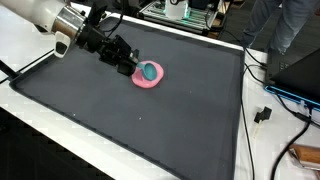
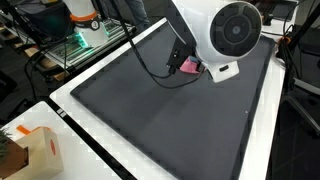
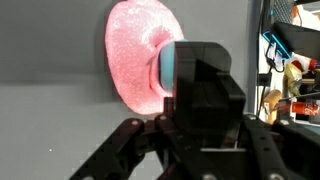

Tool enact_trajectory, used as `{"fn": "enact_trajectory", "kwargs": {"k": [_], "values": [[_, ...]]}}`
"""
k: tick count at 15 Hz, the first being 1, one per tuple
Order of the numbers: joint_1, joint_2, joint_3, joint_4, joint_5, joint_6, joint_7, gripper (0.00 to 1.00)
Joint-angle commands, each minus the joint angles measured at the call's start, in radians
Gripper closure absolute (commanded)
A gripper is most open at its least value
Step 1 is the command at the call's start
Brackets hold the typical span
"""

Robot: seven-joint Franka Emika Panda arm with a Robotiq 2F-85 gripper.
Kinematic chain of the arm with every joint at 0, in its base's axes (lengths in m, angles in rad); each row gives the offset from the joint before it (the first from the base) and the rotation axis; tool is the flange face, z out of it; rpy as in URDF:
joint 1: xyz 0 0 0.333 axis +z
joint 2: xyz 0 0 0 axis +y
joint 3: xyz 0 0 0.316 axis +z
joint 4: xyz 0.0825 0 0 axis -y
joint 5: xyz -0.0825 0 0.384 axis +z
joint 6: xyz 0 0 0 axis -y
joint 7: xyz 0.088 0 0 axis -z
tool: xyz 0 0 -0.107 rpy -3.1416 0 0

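**Pink dish and blue object: status**

Location: pink dish (image 1: 142,84) flat on grey mat (image 1: 150,130), in the mat's far half in both exterior views.

Contents: one blue object (image 1: 150,71), held tilted over the dish. Nothing else visible inside.

Gripper (image 1: 128,64): raised a little above the dish. Claw apart or clamped: clamped on the blue object; how far open the fingers stopped, cannot tell.

Progress, as judged: reach to dish done. Blue object held in the gripper, tilted over dish. Grasp confirmed.
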Motion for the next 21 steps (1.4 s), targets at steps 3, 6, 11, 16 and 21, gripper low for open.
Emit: {"fn": "enact_trajectory", "kwargs": {"k": [3, 6, 11, 16, 21], "values": [[0.03, -0.067, 0.004, -0.026, -0.065, 0.009, 0.05, 0.75], [0.048, -0.109, 0.009, -0.033, -0.096, 0.008, 0.072, 0.75], [0.092, -0.205, 0.001, -0.043, -0.162, 0.013, 0.127, 0.75], [0.154, -0.295, -0.015, -0.062, -0.274, 0.046, 0.211, 0.75], [0.225, -0.351, -0.031, -0.087, -0.432, 0.11, 0.309, 0.75]]}}
